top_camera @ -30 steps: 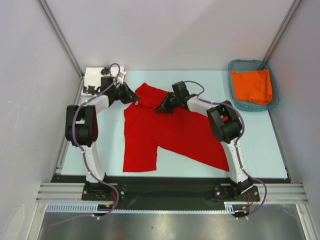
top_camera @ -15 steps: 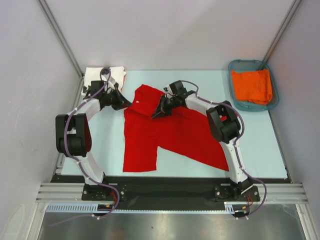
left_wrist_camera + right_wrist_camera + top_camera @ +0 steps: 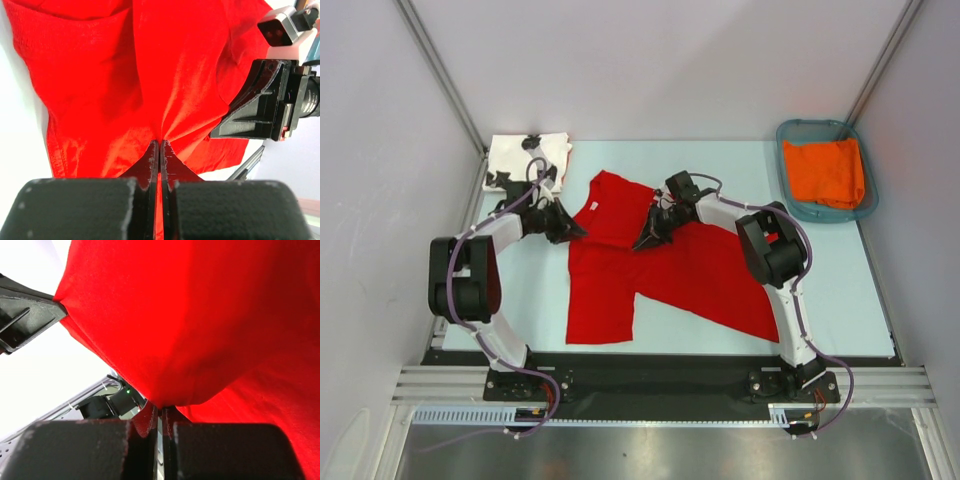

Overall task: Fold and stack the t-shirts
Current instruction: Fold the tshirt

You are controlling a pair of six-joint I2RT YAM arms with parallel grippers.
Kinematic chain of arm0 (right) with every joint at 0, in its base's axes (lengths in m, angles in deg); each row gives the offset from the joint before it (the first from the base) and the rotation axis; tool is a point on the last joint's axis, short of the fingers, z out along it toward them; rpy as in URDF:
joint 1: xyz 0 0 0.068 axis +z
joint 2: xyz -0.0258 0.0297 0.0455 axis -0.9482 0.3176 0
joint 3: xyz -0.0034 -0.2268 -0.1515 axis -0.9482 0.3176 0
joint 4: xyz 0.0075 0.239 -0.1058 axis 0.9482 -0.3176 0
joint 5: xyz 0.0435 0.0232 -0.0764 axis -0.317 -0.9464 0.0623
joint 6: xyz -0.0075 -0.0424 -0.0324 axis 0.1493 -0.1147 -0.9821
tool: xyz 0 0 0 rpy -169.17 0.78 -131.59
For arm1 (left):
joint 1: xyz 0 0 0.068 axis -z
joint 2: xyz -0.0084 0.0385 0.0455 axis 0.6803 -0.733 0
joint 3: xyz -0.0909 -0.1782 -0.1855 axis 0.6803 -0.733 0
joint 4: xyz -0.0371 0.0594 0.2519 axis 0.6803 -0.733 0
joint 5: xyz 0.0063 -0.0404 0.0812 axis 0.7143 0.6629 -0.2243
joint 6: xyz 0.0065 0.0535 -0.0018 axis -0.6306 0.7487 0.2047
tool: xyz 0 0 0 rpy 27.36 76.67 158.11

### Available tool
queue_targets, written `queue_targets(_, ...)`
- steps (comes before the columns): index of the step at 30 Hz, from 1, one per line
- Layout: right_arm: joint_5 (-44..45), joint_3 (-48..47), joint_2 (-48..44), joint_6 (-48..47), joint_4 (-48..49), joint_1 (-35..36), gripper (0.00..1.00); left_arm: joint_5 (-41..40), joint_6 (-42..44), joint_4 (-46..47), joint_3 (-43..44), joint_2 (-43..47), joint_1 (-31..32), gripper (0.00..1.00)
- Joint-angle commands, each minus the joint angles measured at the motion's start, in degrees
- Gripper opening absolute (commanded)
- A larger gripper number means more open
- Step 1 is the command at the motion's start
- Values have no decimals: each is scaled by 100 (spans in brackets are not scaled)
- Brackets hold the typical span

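Observation:
The red t-shirt (image 3: 660, 270) lies spread over the middle of the table, its top part flat toward the back. My left gripper (image 3: 578, 232) is shut on the shirt's left upper edge; the left wrist view shows red cloth (image 3: 125, 80) pinched between its closed fingers (image 3: 149, 162). My right gripper (image 3: 642, 242) is shut on the fabric near the collar; red cloth (image 3: 210, 315) hangs from its tips in the right wrist view. The white t-shirt with black shapes (image 3: 525, 158) lies folded at the back left corner.
A teal basket (image 3: 794, 200) holding an orange cloth (image 3: 825, 170) sits at the back right. White enclosure walls stand on three sides. The arms' black base rail (image 3: 650, 375) runs along the near table edge.
Both grippers have come toward the front with the red shirt's upper layer, while its back edge stays in place. The left arm's elbow swung out to the left.

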Motion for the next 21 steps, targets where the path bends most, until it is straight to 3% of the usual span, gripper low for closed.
queue_targets(1, -143, 48, -291, -124, -109, -23, 0, -147, 213, 180, -40, 480, -61, 0)
queue_targets(13, -28, 75, -264, -185, -355, 74, 4, -235, 300, 110, -216, 383, -61, 6)
queue_targets(16, 94, 13, -334, -456, -846, 56, 14, -279, 300, 57, -295, 418, -53, 19)
queue_targets(17, 234, 22, -387, -553, -1030, 39, 26, -305, 318, 57, -321, 497, -53, 23)
queue_targets(18, 270, 48, -553, -685, -1346, 21, 30, -384, 396, -39, -339, 558, -53, 32)
queue_targets(21, 481, 512, -1340, -923, -1446, -163, 42, -840, 747, -311, -138, 926, -53, 49)
